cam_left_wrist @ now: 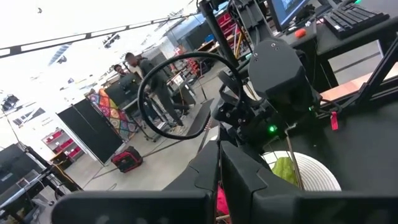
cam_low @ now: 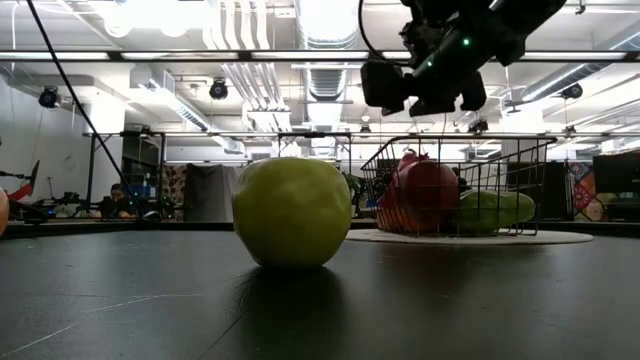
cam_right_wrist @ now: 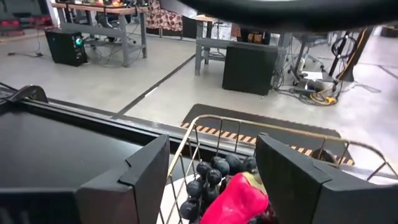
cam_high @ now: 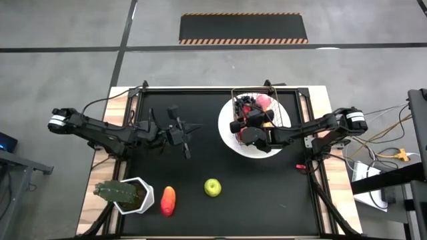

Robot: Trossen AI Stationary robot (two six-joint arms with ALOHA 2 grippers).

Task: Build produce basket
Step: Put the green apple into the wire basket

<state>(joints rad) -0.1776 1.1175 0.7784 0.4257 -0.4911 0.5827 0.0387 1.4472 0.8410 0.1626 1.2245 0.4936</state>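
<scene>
Watch the lift-out first: your right gripper hangs just above the basket, and if you pull it away low or sideways a finger could catch the wire rim or handle and drag the basket off the white plate, tipping the pile. The produce inside is heaped, so a nudge could also roll a piece over the edge. In the right wrist view the jaws stand spread with nothing between them; the dark grapes and a pink-red piece lie directly below the gap, inside the basket, not touching the fingers as far as you can tell. Two pieces remain out on the mat, well apart from that gripper: the green apple near the front middle, and a red-orange piece just beside the potted plant; reaching for that one risks knocking the pot. Your left gripper waits over the mat's left half, jaws pressed together, holding nothing.
</scene>
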